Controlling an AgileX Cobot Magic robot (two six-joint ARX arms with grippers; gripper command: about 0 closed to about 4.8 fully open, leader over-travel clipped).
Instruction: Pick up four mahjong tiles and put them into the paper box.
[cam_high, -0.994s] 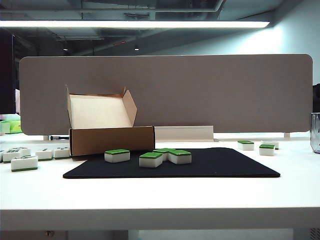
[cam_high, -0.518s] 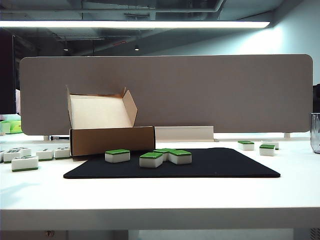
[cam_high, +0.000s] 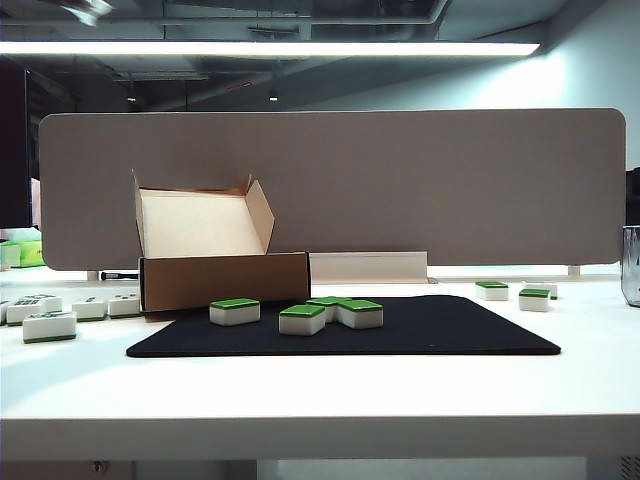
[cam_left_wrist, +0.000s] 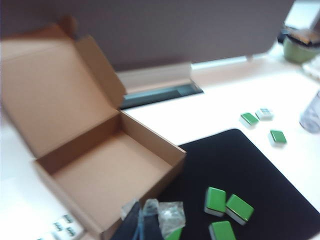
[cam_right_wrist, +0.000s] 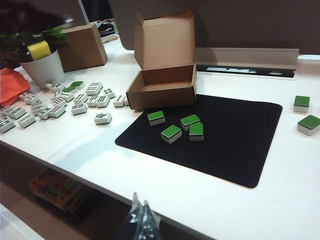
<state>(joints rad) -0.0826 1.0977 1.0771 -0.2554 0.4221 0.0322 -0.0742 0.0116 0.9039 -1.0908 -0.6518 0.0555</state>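
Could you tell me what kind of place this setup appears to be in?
Probably an office workstation: a white desk backed by a grey partition screen, a ceiling strip light, and a potted plant beside it.

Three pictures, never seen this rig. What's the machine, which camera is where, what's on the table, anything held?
It is a two-armed robot; each arm ends in a two-finger gripper. One picture comes from a fixed camera facing the table; neither arm clearly shows there. The other two come from cameras on the wrists. The left gripper hangs above the open paper box, shut and holding nothing. The right gripper sits back off the table's near edge, also shut and empty. Four green-topped mahjong tiles lie on a black mat beside the box, which is empty. More tiles lie on the white table.
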